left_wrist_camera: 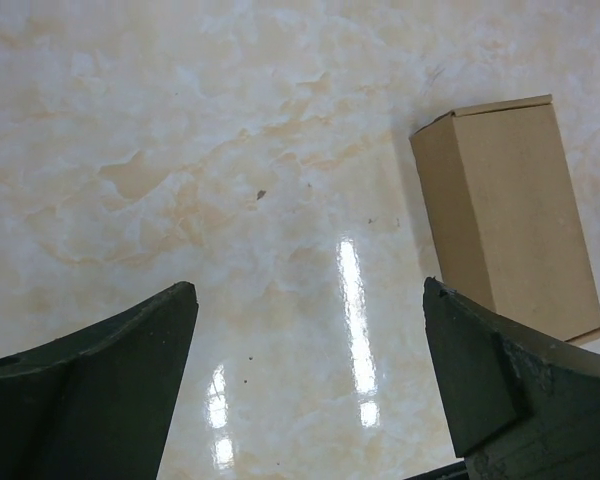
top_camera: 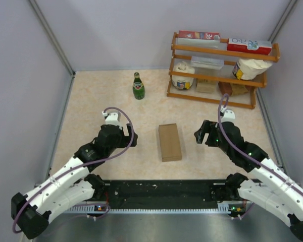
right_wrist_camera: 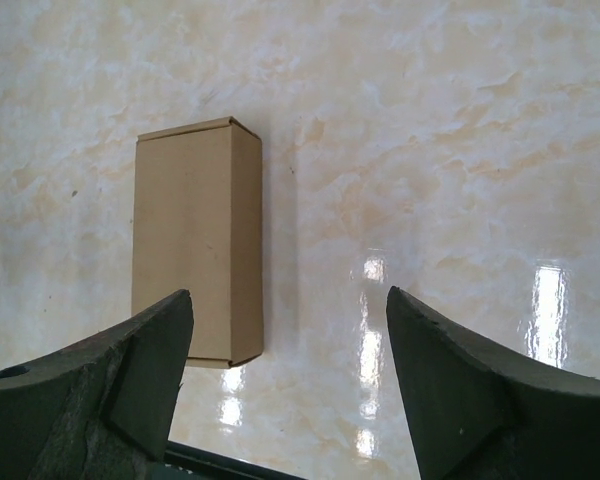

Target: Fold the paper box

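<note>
One paper box [top_camera: 169, 142], folded into a closed oblong, lying flat on the table [top_camera: 91, 106] between left gripper [top_camera: 130, 137] and right gripper [top_camera: 201, 134], touching neither. Both spread wide, holding nothing.

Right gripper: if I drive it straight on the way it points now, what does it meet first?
Probably bare tabletop: the open right gripper aims just beside the paper box, not at it, though depth is unclear.
</note>
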Action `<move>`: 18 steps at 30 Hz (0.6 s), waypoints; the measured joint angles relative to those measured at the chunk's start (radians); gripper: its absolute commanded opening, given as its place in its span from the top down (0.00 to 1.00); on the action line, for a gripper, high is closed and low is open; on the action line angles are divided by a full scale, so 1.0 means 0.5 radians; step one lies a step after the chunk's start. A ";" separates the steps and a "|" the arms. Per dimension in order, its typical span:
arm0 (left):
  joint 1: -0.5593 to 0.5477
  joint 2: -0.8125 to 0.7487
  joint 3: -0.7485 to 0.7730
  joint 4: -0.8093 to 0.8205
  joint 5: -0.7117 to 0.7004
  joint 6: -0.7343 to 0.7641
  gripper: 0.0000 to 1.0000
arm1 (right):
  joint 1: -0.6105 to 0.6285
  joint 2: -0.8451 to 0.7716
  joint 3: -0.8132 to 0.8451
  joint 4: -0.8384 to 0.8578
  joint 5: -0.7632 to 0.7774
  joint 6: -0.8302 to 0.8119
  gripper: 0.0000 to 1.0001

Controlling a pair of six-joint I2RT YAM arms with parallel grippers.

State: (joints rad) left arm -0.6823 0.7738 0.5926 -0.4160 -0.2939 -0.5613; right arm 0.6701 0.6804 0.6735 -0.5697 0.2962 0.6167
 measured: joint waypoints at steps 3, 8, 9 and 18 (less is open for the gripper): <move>0.002 -0.031 0.022 0.006 0.030 0.038 0.01 | 0.000 -0.009 0.002 -0.001 -0.015 -0.014 0.22; 0.002 -0.100 0.024 0.006 0.033 0.066 0.01 | 0.000 0.005 0.003 0.000 -0.014 -0.059 0.22; 0.002 -0.114 0.024 0.006 0.033 0.066 0.01 | 0.000 0.010 0.003 0.001 -0.014 -0.066 0.22; 0.002 -0.168 0.024 0.011 0.033 0.134 0.01 | 0.000 0.101 0.034 0.013 0.047 -0.148 0.01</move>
State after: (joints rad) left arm -0.6815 0.6899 0.6044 -0.4107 -0.2775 -0.4942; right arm 0.6701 0.7307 0.6907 -0.5632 0.3195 0.5426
